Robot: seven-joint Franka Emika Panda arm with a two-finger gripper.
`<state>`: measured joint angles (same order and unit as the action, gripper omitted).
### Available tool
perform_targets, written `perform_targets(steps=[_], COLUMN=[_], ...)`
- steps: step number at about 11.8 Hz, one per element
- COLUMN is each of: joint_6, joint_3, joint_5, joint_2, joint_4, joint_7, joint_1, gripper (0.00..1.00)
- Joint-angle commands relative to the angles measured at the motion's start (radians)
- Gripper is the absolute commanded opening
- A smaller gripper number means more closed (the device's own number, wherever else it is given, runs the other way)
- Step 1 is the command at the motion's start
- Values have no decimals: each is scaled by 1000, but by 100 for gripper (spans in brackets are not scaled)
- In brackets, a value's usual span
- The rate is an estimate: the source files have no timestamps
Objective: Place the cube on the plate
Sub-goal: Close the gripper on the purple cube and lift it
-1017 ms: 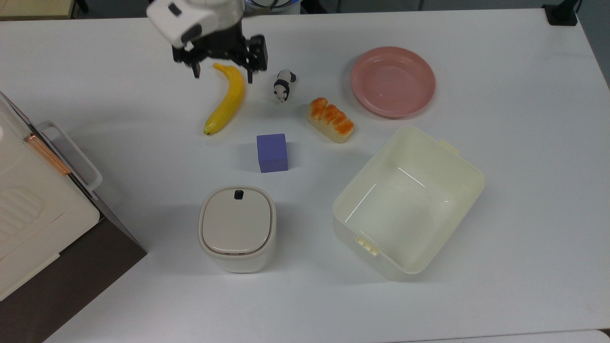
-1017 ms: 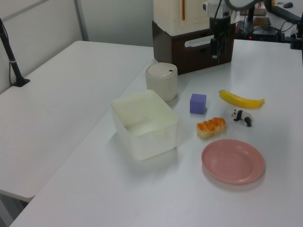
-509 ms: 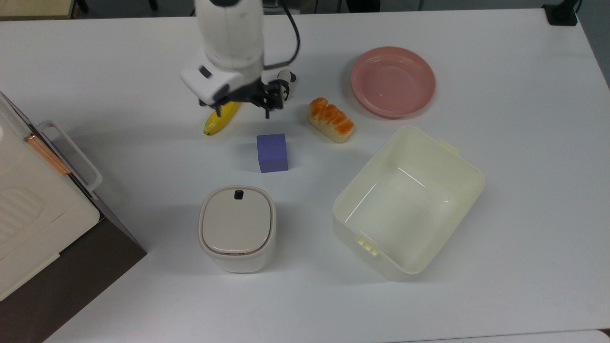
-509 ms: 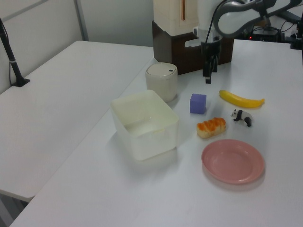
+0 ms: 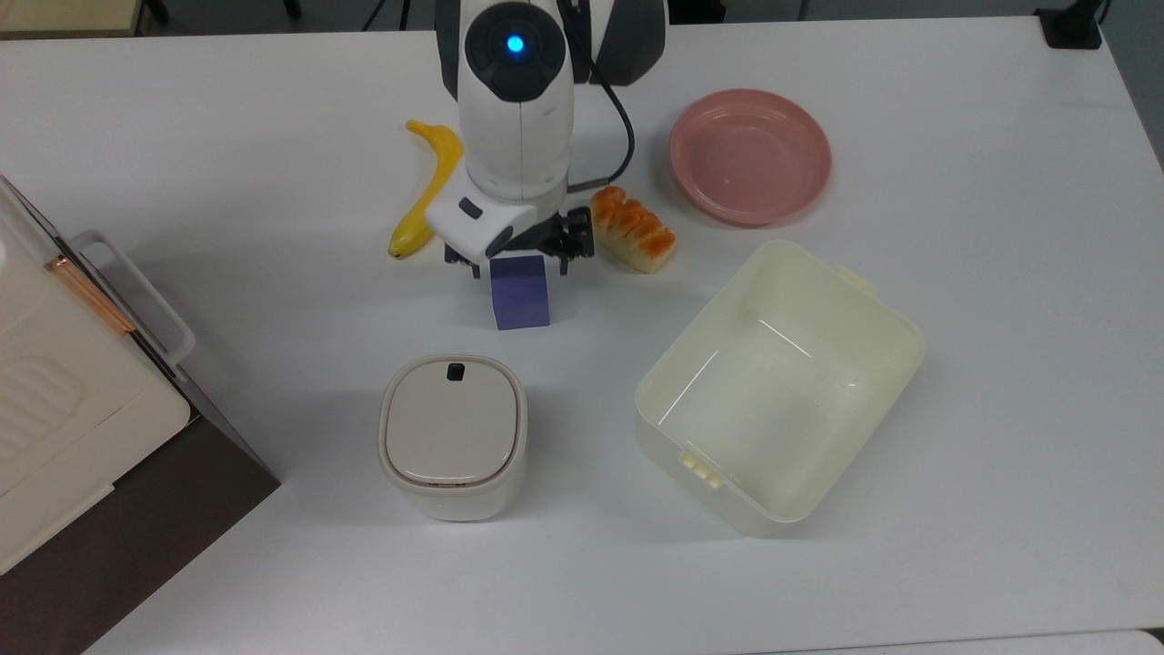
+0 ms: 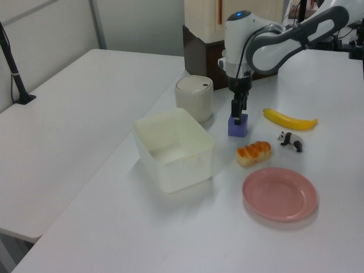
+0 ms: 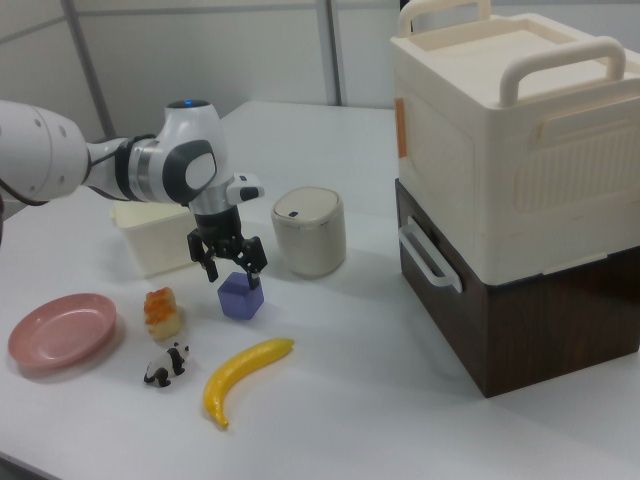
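On the white table (image 5: 955,127) stand one stacked cream-and-brown box (image 7: 510,190), one cream tub (image 5: 782,382), one lidded bin (image 5: 453,435), one pink plate (image 5: 750,155), one banana (image 5: 423,196), one bread toy (image 5: 634,229), one purple cube (image 5: 520,296) and one panda figure (image 7: 163,365). Since a moment ago the gripper (image 7: 229,260) has moved from beside the banana to just over the cube, fingers spread wide and straddling its top, holding nothing. The cube sits on the table between bin and bread toy, well apart from the plate, with the bread toy between them.
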<state>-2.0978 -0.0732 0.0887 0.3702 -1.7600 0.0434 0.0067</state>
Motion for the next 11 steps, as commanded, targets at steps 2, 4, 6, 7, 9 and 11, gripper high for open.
perform_targets(steps=[2,4,6,7,9,11], joint_6=[-53,-53,-41,-24,30,44], joint_3=[-3,-5,-5,-5,-5,-10], joint_5=[-3,-3,-1,0,-1,-1], joint_2=[39,44,30,0,-55,-127], joint_4=[1,1,-1,-4,-13,-70], joint_7=[32,30,21,20,-19,-20], joint_1=[4,4,4,3,1,37], gripper=[96,45,19,19,19,20])
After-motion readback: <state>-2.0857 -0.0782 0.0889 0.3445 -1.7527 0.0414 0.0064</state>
